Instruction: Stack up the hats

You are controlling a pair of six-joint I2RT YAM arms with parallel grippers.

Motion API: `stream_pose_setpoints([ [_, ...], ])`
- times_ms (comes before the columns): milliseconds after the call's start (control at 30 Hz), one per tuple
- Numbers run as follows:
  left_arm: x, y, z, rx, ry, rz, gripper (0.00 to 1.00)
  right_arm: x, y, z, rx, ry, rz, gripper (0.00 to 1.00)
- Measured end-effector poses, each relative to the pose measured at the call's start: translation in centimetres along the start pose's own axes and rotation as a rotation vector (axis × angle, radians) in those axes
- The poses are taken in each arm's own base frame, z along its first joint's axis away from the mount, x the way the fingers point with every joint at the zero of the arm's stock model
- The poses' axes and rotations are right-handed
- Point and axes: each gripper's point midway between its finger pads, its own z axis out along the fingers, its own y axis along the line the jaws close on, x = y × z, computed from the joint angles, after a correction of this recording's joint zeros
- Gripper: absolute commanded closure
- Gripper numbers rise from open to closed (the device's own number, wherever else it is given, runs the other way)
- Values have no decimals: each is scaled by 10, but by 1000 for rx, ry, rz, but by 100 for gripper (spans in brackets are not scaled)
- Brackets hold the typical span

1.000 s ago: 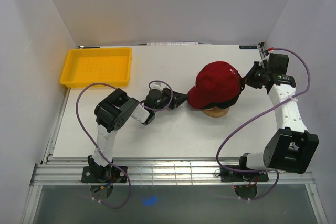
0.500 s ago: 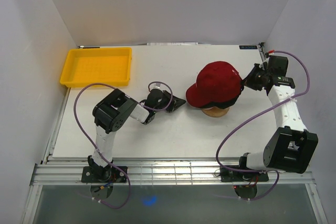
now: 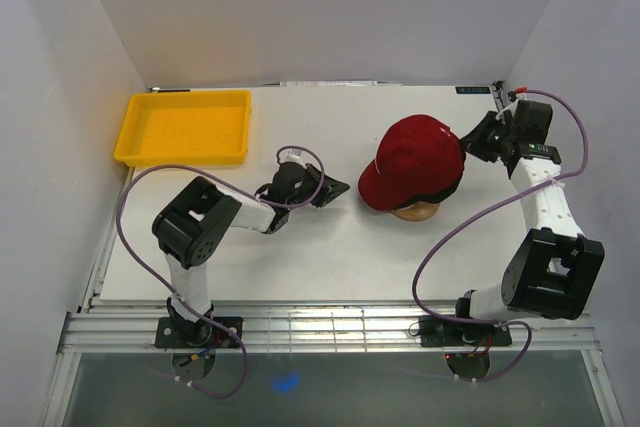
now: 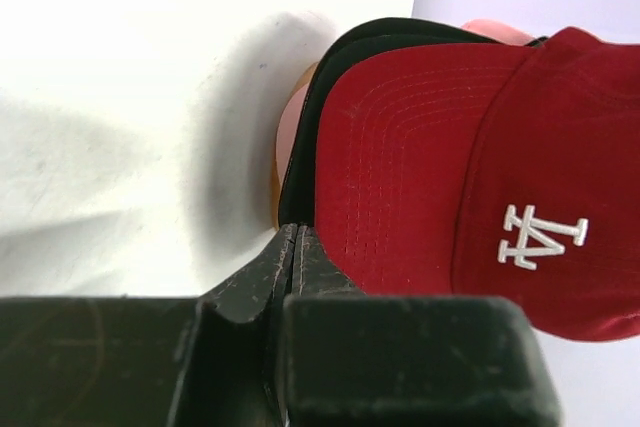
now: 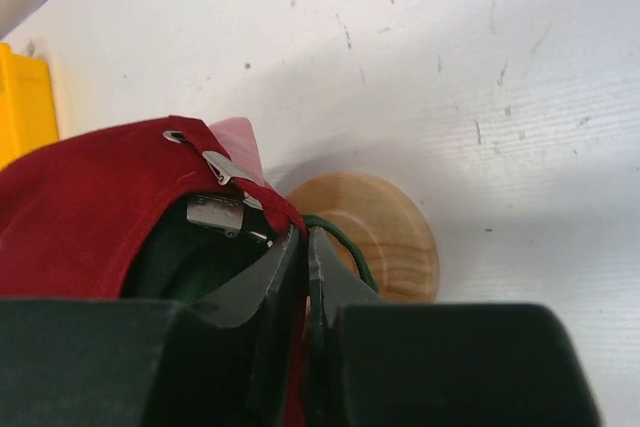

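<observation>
Top external: worktop (image 3: 330,257) bare in front. Red hat (image 3: 415,157) tops stack on wooden stand (image 3: 412,212), likely so crowns nest. Black hat (image 4: 305,137) brim underneath. Left gripper (image 4: 297,234) jaws pressed together, empty, at brim edge. Right gripper (image 5: 305,235) at rear strap, thin slit between jaws; cannot tell if pinching.

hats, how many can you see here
3, stacked on the wooden stand: red cap on top, black cap just under it, pink cap peeking out at the back. More could be hidden.
</observation>
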Motion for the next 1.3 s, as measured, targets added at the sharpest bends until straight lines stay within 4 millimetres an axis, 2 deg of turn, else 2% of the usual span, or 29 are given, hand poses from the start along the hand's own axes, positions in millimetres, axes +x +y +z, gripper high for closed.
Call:
stream_pose_setpoints([
  [100,-3,-1,-15,-25,-12,26,100,-9,9,4,-54,-25,-3,84],
  [200,-10,-16,-27,-15,-36,67,94,-15,14,8,-80,-28,5,79],
  [300,-16,-30,-37,-10,-51,120,86,-23,17,10,-83,-33,10,66],
  [333,-19,-36,-37,-10,-55,140,84,-27,18,9,-84,-39,7,56],
  [400,-24,-50,-34,-2,-61,185,79,-36,23,6,-87,-56,-1,46],
  [433,-26,-56,-33,-1,-63,201,78,-40,25,4,-89,-64,-6,37],
  [467,-29,-64,-31,0,-64,222,76,-44,28,2,-92,-71,-8,34],
  [567,-38,-94,-27,24,-76,292,73,-57,33,-5,-84,-97,-21,33],
  [667,-47,-123,-27,44,-87,357,71,-68,37,-16,-58,-106,-19,37],
  [733,-53,-144,-25,57,-94,400,65,-76,40,-24,-53,-116,-18,42],
  [800,-58,-165,-23,75,-101,444,60,-79,39,-32,-48,-125,-10,42],
  [900,-65,-188,-17,82,-103,506,52,-70,31,-46,-44,-117,18,46],
  [1000,-63,-201,-5,79,-84,558,47,-48,26,-60,-59,-93,50,47],
  [1167,-44,-198,13,45,-18,628,44,-6,27,-76,-91,-41,90,48],
  [1300,-19,-194,25,36,38,687,44,12,25,-81,-95,-26,102,48],
])
